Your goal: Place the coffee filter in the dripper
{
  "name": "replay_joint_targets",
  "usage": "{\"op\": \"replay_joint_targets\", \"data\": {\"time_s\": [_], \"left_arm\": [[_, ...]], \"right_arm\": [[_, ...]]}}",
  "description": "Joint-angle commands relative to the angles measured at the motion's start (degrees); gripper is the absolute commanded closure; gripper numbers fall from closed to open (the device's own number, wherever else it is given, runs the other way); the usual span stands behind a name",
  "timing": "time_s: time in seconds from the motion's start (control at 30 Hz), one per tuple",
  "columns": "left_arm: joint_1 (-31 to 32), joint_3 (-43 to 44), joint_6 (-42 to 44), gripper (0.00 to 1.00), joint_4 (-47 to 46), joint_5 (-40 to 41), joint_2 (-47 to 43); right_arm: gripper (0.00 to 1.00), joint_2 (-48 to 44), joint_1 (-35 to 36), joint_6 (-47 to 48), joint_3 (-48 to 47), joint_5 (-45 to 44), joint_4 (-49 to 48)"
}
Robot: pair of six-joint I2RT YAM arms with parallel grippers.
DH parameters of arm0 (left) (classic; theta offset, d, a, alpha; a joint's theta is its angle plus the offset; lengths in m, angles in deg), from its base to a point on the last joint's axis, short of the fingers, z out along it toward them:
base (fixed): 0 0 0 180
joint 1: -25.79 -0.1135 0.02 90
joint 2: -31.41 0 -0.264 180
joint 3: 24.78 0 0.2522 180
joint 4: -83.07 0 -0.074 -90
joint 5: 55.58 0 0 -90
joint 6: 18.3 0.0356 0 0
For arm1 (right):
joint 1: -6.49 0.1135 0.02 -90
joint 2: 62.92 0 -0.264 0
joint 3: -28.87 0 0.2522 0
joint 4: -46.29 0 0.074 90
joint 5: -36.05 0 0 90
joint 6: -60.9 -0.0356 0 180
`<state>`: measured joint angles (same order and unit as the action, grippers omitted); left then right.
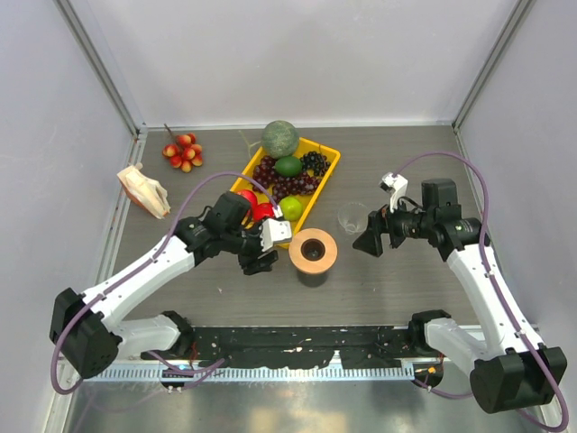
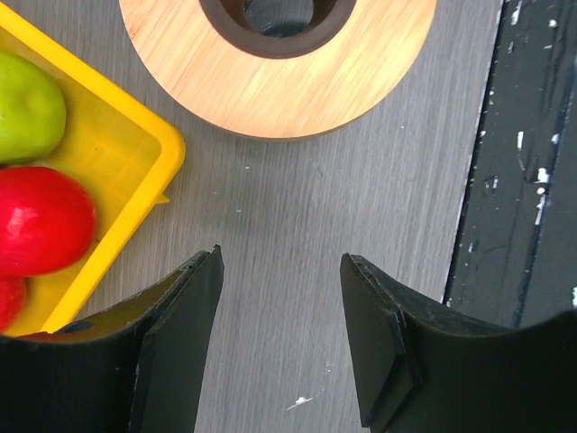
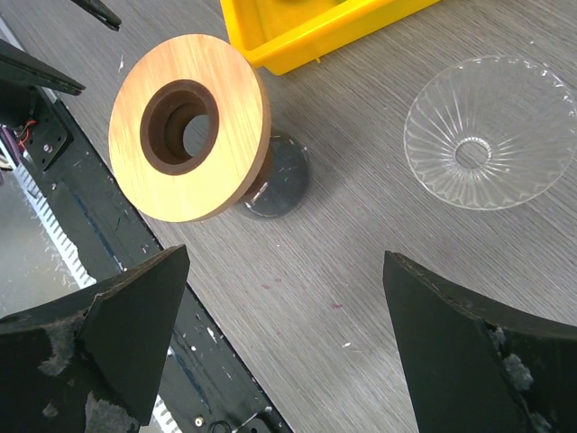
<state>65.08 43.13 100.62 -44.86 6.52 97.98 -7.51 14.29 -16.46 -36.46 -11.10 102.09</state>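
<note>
The clear ribbed dripper (image 1: 352, 217) stands rim up on the table right of the yellow tray; it also shows in the right wrist view (image 3: 491, 133). No thin white coffee filter shows in any view. My right gripper (image 1: 369, 242) is open wide and empty just in front of the dripper, over bare table in its wrist view (image 3: 287, 271). My left gripper (image 1: 261, 262) is open and empty, well above the table left of the wooden ring, as its wrist view (image 2: 281, 271) shows.
A tan wooden ring (image 1: 313, 249) sits on a dark cup between the grippers. The yellow tray (image 1: 330, 167) holds several fruits. A beige paper bundle (image 1: 142, 191) lies at far left, red fruits (image 1: 183, 152) behind it. A black rail (image 1: 297, 339) runs along the front.
</note>
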Motion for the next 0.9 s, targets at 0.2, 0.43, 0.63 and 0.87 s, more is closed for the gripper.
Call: {"op": "replay_joint_targets", "data": {"time_s": [0.2,0.43,0.63,0.87], "left_arm": [[3.0,1.3,1.6,0.42,-7.9,1.1,5.0],[6.4,3.9,1.7,0.44,-9.0,1.3,8.1],[9.0,5.2,1.0,0.45,-8.8,1.2,9.3],[9.8,6.2,-0.1,0.45,-8.8,1.0,10.7]], "right_arm": [[0.04,-0.4,-2.5,0.2,-2.0,2.7,-0.5],[0.05,-0.2,-3.0,0.2,-1.9,3.6,-0.3],[0.04,0.2,-3.2,0.3,-1.8,4.1,-0.2],[0.05,0.4,-3.3,0.1,-1.8,4.5,-0.2]]}}
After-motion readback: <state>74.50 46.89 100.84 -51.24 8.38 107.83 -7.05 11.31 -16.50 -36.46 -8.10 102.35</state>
